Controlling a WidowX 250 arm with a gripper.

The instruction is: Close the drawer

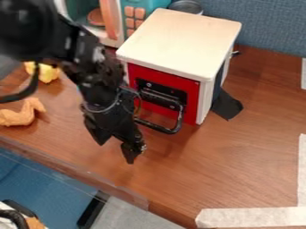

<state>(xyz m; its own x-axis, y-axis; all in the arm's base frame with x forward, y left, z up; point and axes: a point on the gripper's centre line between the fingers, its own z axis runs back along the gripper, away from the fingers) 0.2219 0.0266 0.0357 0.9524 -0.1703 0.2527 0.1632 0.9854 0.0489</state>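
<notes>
masking tape (254, 218) is stuck down nearest the camera, on the worktop (221, 174). farther in, the tool (116, 152) is closed or nearly so, nothing gripped, just in front of the curved black handle (161, 129). that handle is fixed to the red-fronted drawer (192, 96), which is set under the pale top of the small cabinet (182, 38) and looks shut or very nearly so; a thin gap couldn't be ruled out.

handling-wise, the drawer would be guessed as light and stiff, probably wood or hard plastic, not fragile. the handle looks rigid but slick, so a fingertip might be slid off it. no real grip should be needed: the bend of the handle or the flat red face could be pushed, square on and near the middle. if it's shoved at one side, the drawer could be jammed or the whole cabinet nudged back.

counts, near to far: three tape strips, one tool, one handle, one toy chicken wing (21, 112), one drawer, one cabinet, one yellow toy (44, 72), one toy microwave (149, 5), one metal can (186, 6).
</notes>
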